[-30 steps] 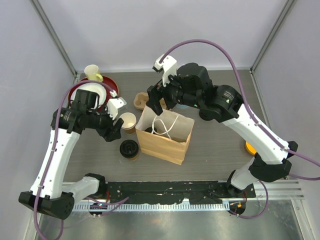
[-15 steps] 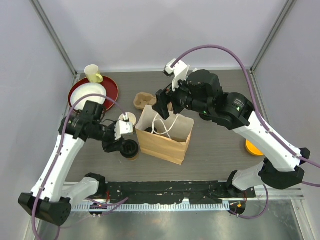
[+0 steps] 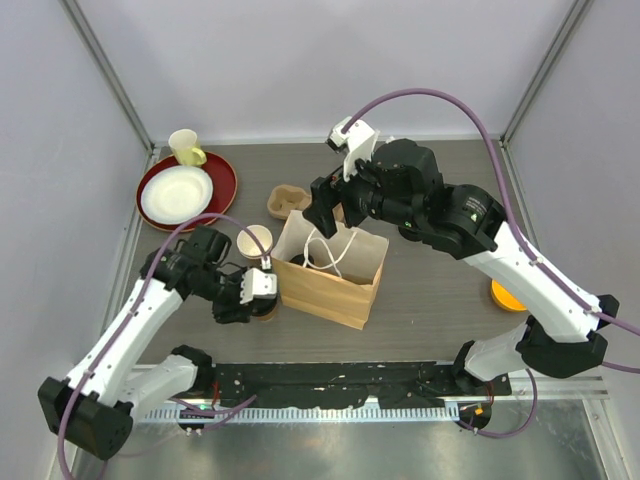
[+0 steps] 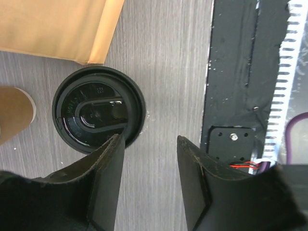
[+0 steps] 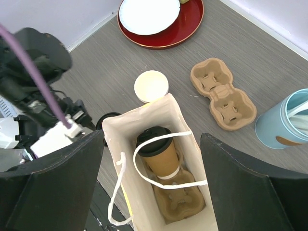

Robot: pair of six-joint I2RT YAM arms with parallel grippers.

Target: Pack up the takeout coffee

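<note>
Left wrist view: one lidded cup (image 4: 98, 111) stands on the bench (image 4: 163, 72), at 10 o'clock from the left gripper (image 4: 150, 144) — jaws partly open, holding nothing, one jaw overlapping the lid's rim. From above, that cup sits at 8 o'clock of the paper bag (image 3: 330, 275). The second lidded cup (image 5: 161, 151) stands inside the bag, under the right gripper (image 5: 150, 137) — spread, empty.

Table (image 3: 430, 300) carries paper bag (image 3: 330, 275), red tray (image 3: 222, 178), cup carrier (image 3: 285, 200); lidded cup (image 4: 98, 109) beside bag.
</note>
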